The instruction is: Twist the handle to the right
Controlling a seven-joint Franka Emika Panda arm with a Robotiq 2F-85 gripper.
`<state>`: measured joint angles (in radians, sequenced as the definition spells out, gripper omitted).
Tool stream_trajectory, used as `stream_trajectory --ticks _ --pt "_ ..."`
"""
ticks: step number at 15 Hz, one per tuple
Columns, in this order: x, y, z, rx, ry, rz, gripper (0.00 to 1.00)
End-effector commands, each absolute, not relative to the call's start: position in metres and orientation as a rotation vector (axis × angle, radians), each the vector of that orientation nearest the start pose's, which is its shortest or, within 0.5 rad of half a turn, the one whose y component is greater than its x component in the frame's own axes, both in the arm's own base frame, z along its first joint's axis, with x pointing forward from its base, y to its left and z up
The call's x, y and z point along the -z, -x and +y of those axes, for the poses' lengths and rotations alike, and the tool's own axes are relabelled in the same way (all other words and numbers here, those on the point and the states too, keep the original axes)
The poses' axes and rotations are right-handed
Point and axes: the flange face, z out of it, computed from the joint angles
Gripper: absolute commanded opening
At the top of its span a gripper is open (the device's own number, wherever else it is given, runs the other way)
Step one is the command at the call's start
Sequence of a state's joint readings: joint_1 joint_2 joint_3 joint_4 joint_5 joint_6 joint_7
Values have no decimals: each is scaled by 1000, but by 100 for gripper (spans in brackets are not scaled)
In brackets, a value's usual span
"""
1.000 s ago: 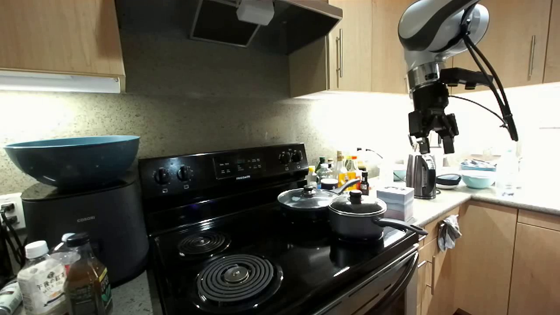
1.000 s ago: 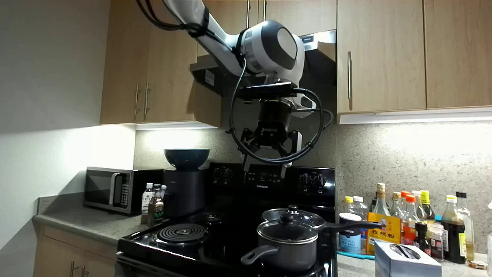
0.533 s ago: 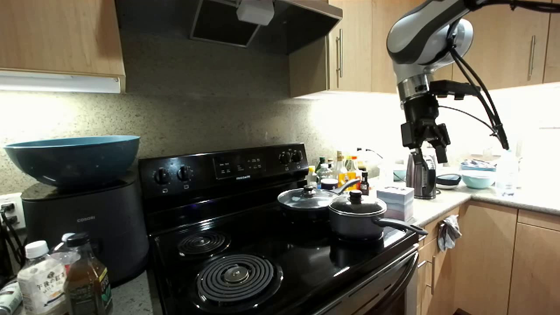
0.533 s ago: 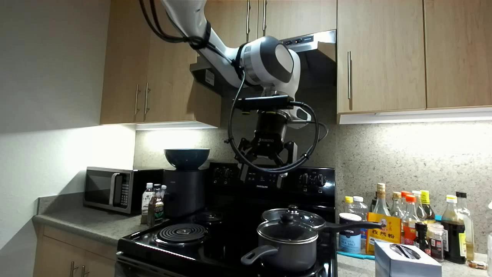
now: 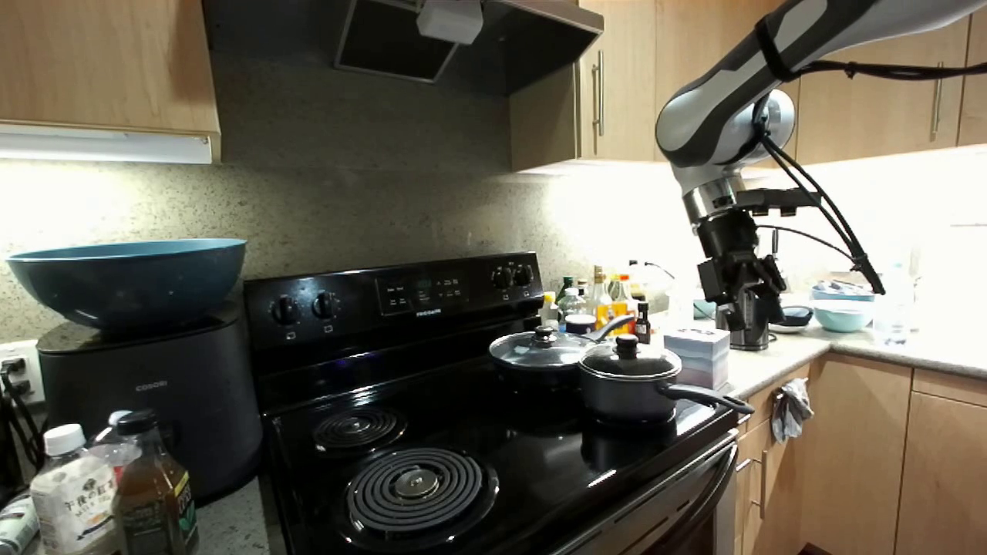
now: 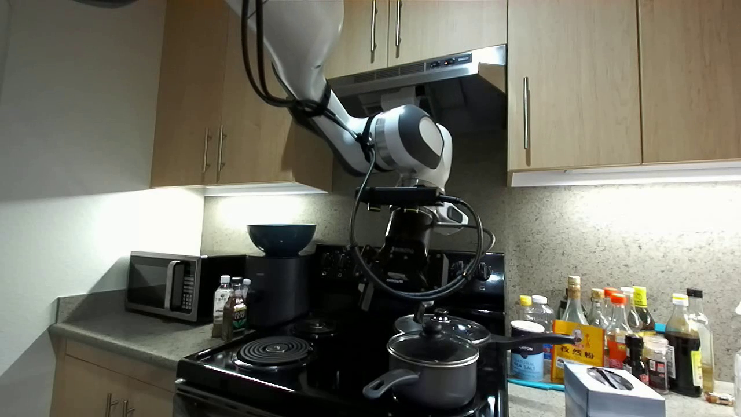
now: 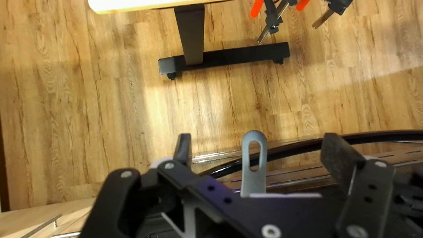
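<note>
The silvery-grey saucepan (image 5: 626, 399) with a glass lid stands on the stove and shows in an exterior view (image 6: 446, 382). Its long dark handle (image 5: 698, 394) points toward the stove's front edge and shows in an exterior view (image 6: 389, 382). In the wrist view the handle (image 7: 253, 182) lies between the two spread fingers, touching neither, with its slotted end visible. My gripper (image 7: 259, 143) is open and empty. In both exterior views the gripper (image 5: 754, 314) (image 6: 396, 303) hangs above the level of the handle, pointing down, apart from it. The gripper body hides the rest of the saucepan in the wrist view.
A wider lidded pan (image 5: 532, 352) stands behind the saucepan, its handle (image 6: 529, 340) toward the bottles. A tissue box (image 5: 698, 358) stands on the counter beside the stove. The oven door's bar (image 7: 297, 149) runs below the handle. The range hood (image 6: 428, 72) is above.
My arm and gripper have moved down, and leftward in an exterior view, closer to the saucepan handle. The fingers stay open. The saucepan and its handle have not moved.
</note>
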<state>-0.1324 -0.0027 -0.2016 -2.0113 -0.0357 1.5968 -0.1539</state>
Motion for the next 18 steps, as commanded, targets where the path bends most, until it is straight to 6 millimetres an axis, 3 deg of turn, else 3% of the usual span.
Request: stream_trajectory --ticks 1,2,3,7,10,11,14,18 --pt "-429 -474 -169 -623 3001 260 100" --pt "-430 -474 -170 -620 3003 261 100" --pt "-426 -483 -159 -531 3063 309 100" --pt "-410 -515 -119 -351 3189 222 100" --pt "-398 -524 -93 -372 3222 128 100" --pt "-406 -522 -100 -378 3183 152 100" --pt "-402 -524 -94 -389 3185 136 100" --pt "-381 -524 -81 -502 3107 17 100"
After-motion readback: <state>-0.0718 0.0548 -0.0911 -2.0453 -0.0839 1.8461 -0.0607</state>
